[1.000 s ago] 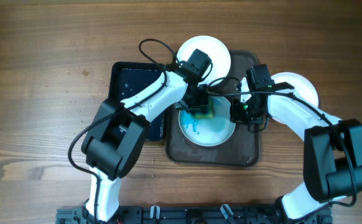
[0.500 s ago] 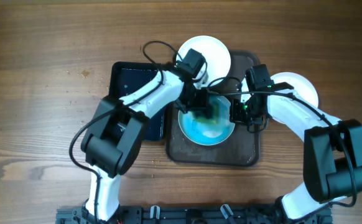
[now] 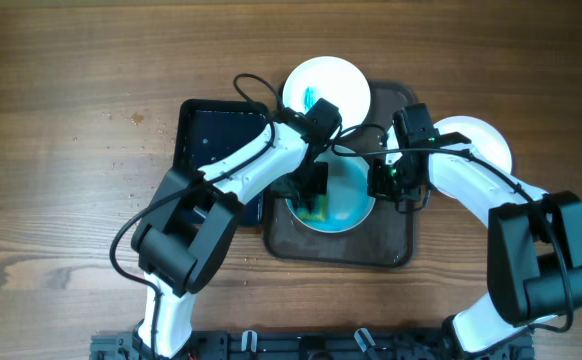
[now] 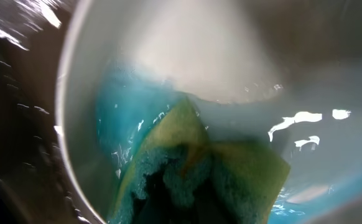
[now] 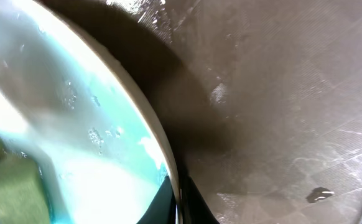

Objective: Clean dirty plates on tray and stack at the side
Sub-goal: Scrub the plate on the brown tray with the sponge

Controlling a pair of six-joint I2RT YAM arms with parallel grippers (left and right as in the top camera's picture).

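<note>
Currently mid-scrub. The left gripper (image 3: 314,192) is down in the blue-smeared plate (image 3: 351,208), closed on the sponge (image 4: 193,174). The left wrist view shows the sponge bunched against the plate's inner wall and soaked blue. The right gripper (image 3: 386,182) looks pinched on the plate's right rim, steadying it. The plate sits mid-way on the brown tray (image 3: 341,250).

Risks, as judged:
- The tray surface is wet under the rim in the right wrist view. A hard sideways stroke could slide or tip the plate out of the rim pinch.
- The sponge is loaded with blue, so it may smear colour around rather than lift it. The left wall is still tinted.
- The two wrists sit close over one plate, with cables looping between. A wide stroke could knock the arms together.
- A second dirty plate (image 3: 336,85) overlaps the tray's far edge, close beside the left arm, and an elbow swing could nudge it.

A white plate (image 3: 481,135) lies on the table to the right, and a black basin (image 3: 211,140) to the left.
</note>
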